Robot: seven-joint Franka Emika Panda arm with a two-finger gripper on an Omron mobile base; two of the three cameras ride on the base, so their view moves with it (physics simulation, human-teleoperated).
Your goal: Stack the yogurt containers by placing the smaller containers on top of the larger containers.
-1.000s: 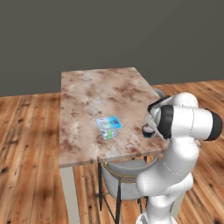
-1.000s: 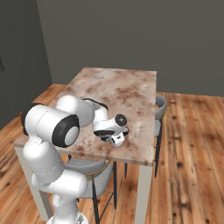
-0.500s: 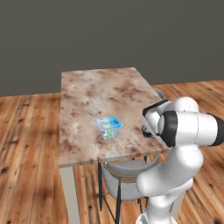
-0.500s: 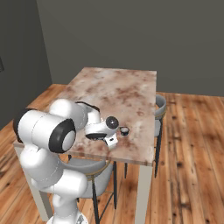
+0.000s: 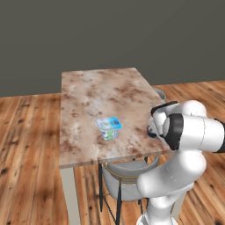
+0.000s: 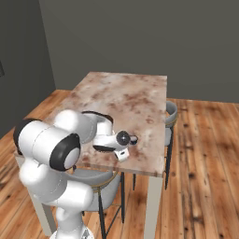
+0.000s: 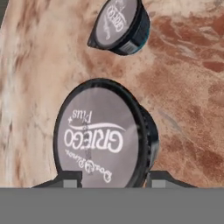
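Since a second ago our gripper (image 7: 113,179) has swung in and narrowed around the nearer dark cup (image 7: 103,138) at the table's (image 5: 96,88) right edge; we judge the grasp underway. Next we must lift it onto the blue-lidded tub (image 5: 109,127), mid-table

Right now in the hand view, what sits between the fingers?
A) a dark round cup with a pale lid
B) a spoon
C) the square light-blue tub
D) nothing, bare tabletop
A: the dark round cup with its pale printed lid sits between the two fingers, and a second cup lies farther off on the table.
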